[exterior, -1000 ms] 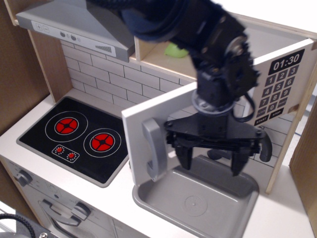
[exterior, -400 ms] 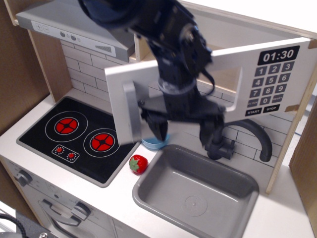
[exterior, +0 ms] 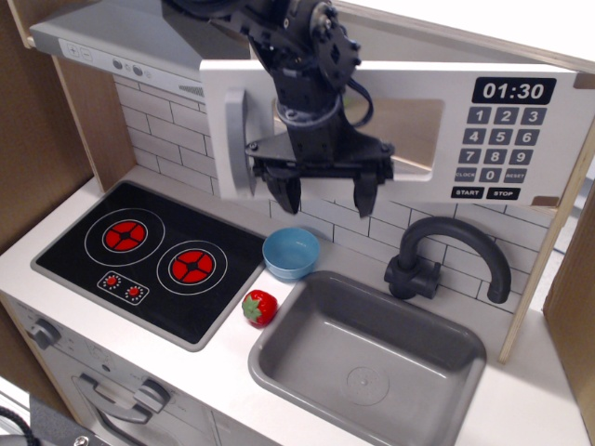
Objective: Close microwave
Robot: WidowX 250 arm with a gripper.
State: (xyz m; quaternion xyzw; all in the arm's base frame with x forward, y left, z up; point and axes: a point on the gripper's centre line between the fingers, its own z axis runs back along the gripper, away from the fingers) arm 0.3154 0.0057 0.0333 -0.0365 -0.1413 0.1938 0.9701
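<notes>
The microwave sits high at the back right, its wide white door nearly flush with the front. The grey curved handle is at the door's left end. The black keypad panel shows 01:30. My gripper hangs in front of the door's lower edge, just right of the handle. Its two black fingers point down, spread apart and empty. The arm covers part of the clear window.
A grey range hood is at top left. Below are a black stove, a blue bowl, a red strawberry, a grey sink and a black tap.
The door has swung from wide open toward the cabinet and now lies almost shut. My gripper moved up and to the left with it. The bowl and strawberry came into view.
</notes>
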